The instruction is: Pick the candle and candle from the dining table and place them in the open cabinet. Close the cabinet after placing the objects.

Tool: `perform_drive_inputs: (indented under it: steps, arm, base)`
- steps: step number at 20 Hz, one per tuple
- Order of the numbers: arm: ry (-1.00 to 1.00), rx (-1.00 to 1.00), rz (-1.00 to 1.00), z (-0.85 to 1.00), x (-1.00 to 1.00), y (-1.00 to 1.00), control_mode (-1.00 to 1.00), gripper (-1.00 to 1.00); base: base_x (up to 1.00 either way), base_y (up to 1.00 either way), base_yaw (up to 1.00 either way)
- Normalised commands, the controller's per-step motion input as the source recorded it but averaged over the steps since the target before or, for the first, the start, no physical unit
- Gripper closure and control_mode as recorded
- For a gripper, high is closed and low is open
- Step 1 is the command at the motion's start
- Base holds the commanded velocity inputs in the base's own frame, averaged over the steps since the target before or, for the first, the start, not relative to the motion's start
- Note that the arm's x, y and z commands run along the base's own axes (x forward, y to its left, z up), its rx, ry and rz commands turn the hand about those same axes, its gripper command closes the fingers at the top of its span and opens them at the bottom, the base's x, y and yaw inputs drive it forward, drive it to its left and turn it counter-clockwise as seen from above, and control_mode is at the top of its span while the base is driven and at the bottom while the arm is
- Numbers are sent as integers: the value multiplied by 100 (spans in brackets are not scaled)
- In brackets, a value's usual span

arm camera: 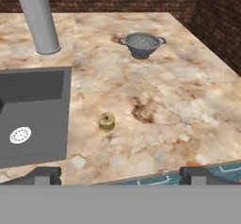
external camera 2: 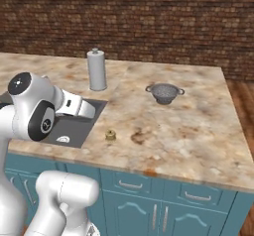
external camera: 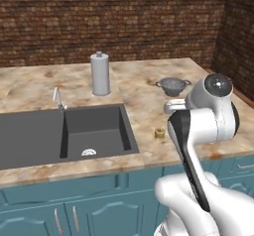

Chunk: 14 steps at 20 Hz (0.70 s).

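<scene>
Marbled stone counter (arm camera: 155, 100) carries one candle (arm camera: 107, 121), a squat yellowish-gold cylinder that stands upright near the front edge, just beside the right rim of the dark grey sink basin (arm camera: 33, 110) and apart from it. A brown stain in the stone lies close to the candle on the side away from the sink. The same candle (external camera: 159, 133) shows in the left base view beside the arm's dark-striped link, and in the right base view (external camera 2: 110, 135) it sits between the sink corner and the stain.

Toward the back edge stands a tall grey paper-towel roll (arm camera: 40, 23) on its holder, upright, behind the sink. A small metal colander (arm camera: 141, 44) with two handles rests further along toward the far right corner, well apart from the candle. A faucet (external camera: 58, 99) rises at the rear rim of the sink.

The fingers (arm camera: 121, 175) are spread wide and hold nothing; their two dark tips hang over the front edge of the counter, short of the candle and not touching it. Teal drawer fronts (external camera 2: 163, 193) run below the counter.
</scene>
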Motion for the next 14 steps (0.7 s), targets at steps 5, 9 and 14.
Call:
perform_drive_inputs:
  steps: [5,9,14]
  arm:
    - [1,0,-8,-8,10,20,-100,-100]
    - [5,2,-8,-23,4,14,-100,-100]
    - [18,6,-7,-31,17,8,-100,-100]
  base:
    - [7,13,-5]
    - [0,0,0]
    - [0,0,0]
